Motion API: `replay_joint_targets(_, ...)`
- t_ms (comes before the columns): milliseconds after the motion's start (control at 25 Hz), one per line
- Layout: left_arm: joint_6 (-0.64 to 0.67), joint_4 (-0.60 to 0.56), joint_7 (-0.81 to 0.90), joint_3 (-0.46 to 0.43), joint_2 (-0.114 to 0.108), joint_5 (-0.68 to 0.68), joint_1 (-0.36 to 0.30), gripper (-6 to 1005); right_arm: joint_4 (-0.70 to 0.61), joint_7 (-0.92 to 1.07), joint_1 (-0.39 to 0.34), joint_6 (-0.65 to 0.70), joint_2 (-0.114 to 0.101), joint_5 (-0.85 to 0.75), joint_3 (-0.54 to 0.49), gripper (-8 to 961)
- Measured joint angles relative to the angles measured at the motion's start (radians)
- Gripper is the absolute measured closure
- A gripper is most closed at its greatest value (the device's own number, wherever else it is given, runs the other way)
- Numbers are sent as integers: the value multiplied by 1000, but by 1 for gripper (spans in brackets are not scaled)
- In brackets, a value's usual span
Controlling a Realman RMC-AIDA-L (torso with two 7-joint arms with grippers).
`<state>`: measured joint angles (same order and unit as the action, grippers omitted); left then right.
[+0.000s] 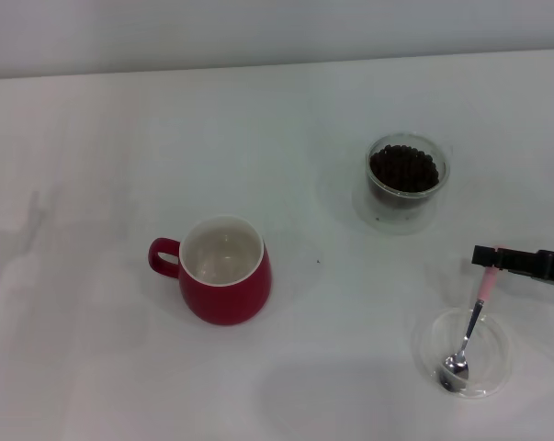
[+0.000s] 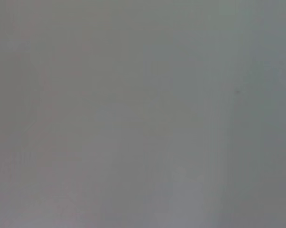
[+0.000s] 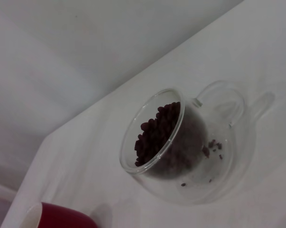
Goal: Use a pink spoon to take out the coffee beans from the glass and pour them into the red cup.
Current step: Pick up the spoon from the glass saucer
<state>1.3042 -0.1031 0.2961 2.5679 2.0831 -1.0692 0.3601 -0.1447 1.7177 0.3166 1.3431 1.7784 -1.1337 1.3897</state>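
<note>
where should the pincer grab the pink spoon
Grip the pink spoon at its pink handle end, from above on the robot's right. Its bowl sits low in the shallow clear dish and the handle sticks out over the rim, where the right pincer already is.

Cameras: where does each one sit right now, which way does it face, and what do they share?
Head view: on the robot's head, looking down at the table; right gripper at the pink spoon handle.
Left wrist view: blank grey surface only; no body visible.
Right wrist view: faces the glass of coffee beans; no fingers visible.
Shared by head and right wrist views: glass, beans, red cup.
</note>
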Motion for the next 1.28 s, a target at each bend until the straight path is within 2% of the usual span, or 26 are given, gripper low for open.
replay_joint_targets(120,-9,2,0,0,0,0,5,119,0,0,0,1,1,0,0,486)
replay_joint_targets(680,-26,3,-9,0,-2,-25,8,119,-3,5,6,-7,6,0,-5,806)
replay_joint_targets(1280,-27,3,-24,0,-2,-38,12,119,-5,74,3,2,11,7,-10,806)
